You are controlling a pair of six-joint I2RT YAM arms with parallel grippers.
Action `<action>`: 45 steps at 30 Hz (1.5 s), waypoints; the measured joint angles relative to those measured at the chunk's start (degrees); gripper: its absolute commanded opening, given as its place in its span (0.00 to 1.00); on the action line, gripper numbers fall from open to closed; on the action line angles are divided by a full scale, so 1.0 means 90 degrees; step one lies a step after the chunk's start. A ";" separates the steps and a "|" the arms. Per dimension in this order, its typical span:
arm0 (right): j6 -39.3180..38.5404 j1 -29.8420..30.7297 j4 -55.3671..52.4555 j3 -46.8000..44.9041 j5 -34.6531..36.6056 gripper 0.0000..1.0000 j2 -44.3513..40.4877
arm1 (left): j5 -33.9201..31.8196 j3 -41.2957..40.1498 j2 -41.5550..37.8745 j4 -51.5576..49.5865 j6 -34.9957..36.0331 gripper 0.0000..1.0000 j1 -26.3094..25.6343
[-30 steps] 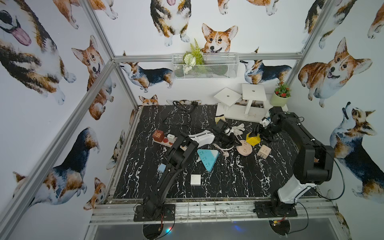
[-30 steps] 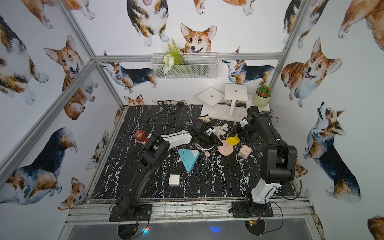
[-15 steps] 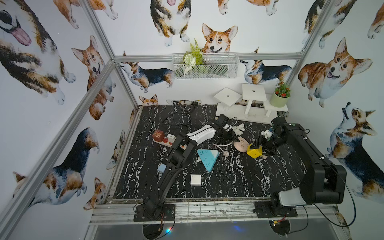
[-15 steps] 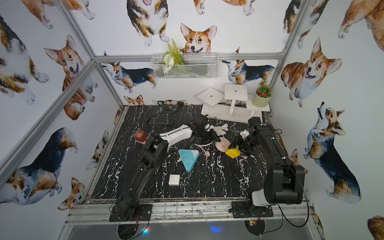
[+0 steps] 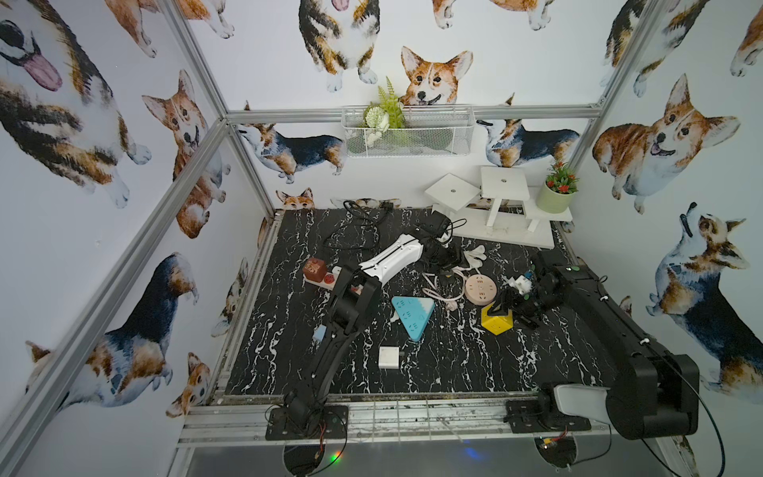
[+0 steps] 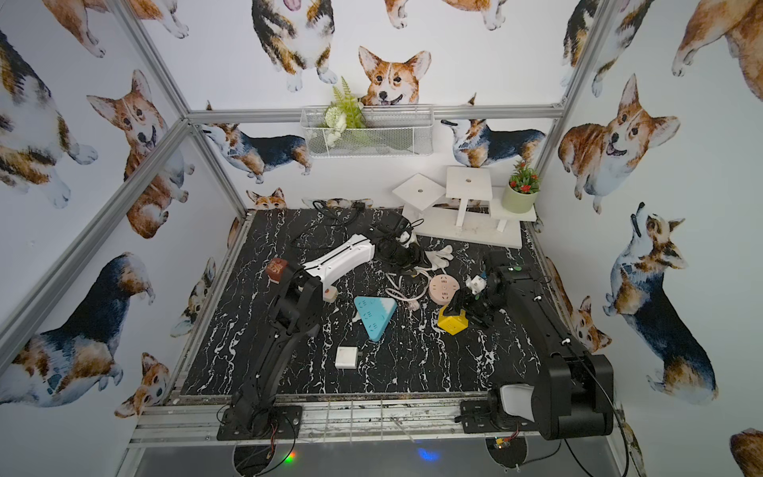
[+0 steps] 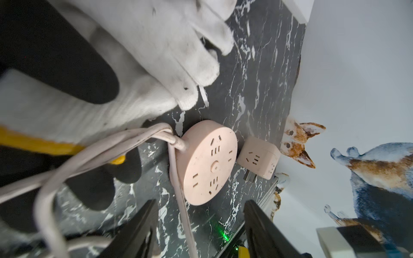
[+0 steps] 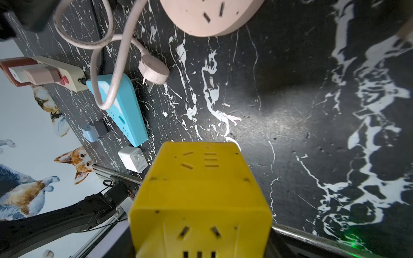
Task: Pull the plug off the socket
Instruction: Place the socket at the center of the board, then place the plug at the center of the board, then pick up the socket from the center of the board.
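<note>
- Right tool (image 5: pixel 511 306): clamps the yellow cube socket (image 5: pixel 496 321) from its upper right side and holds it tilted, right of centre in both top views, over the black marbled table (image 5: pixel 454 371).
- Same cube: sits just below and right of the round pink socket (image 5: pixel 480 290) in both top views, near it but apart.
- Right wrist view alone: shows the cube's slotted faces up close, with no tool fingers in sight. Shows also a round pink plug (image 8: pixel 153 72) lying on the table with bare prongs, its cord looping over the blue triangular socket (image 8: pixel 120 107).
- Left tool (image 7: pixel 200 202): stands with fingers apart and grips nothing, plain only in the left wrist view. Hard to pick out among the black cables in the top views.
- Left wrist view alone: shows a pink cube adapter (image 7: pixel 258 157) just beside the round pink socket, prongs bare and plugged into nothing. Not made out in either top view.
- White glove (image 7: pixel 145 55): lies near the round socket, under its cord.
- Writing: small grey print on the white square adapter (image 8: pixel 133 159), too small to read.
</note>
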 measured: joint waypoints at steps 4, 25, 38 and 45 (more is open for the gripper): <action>0.0274 0.0146 0.0427 -0.0308 0.0007 0.19 0.0158 | -0.0682 -0.0068 -0.0631 -0.0245 0.0325 0.66 0.0100; 0.0491 0.0272 0.0707 -0.0163 0.1122 0.97 0.1071 | -0.4262 -0.2225 -0.3405 -0.1302 0.1382 0.73 0.0884; 0.0559 0.0340 -0.0884 0.1931 0.2164 1.00 0.1037 | -0.5489 -0.2975 -0.4175 -0.1396 0.1290 0.88 0.1375; 0.0583 0.1603 -0.0435 0.3019 0.1870 1.00 0.1744 | -0.5212 -0.3160 -0.4267 -0.1753 0.0372 0.79 0.2324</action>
